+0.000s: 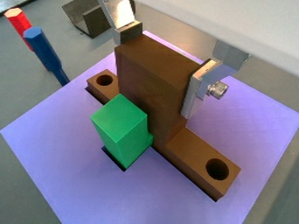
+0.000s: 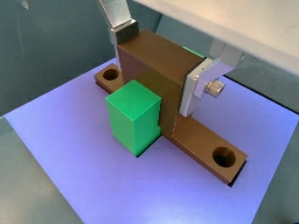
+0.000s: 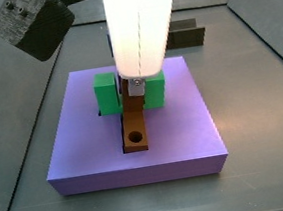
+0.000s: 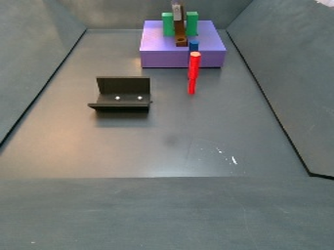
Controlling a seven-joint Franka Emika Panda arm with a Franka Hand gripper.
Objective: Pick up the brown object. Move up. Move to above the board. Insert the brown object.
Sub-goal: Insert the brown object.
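Brown bar (image 3: pixel 134 127) lies in the lavender board's (image 3: pixel 190 135) central groove, its round-holed end toward the board's near edge in a side view. Both wrist views show the gripper (image 1: pixel 166 59) over the board, its silver fingers (image 2: pixel 201 86) clamped on the bar's upright part, with the green block (image 2: pixel 135 114) just beside it. A blue peg (image 4: pixel 193 68) and a red peg stand near the board; the fixture (image 4: pixel 121 95) sits well apart on the floor.

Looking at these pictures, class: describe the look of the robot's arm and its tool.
The tool above the board has two flat silver plate fingers; one carries a hex bolt in a wrist view. In a side view the arm shows as a tall white housing with black parts behind.
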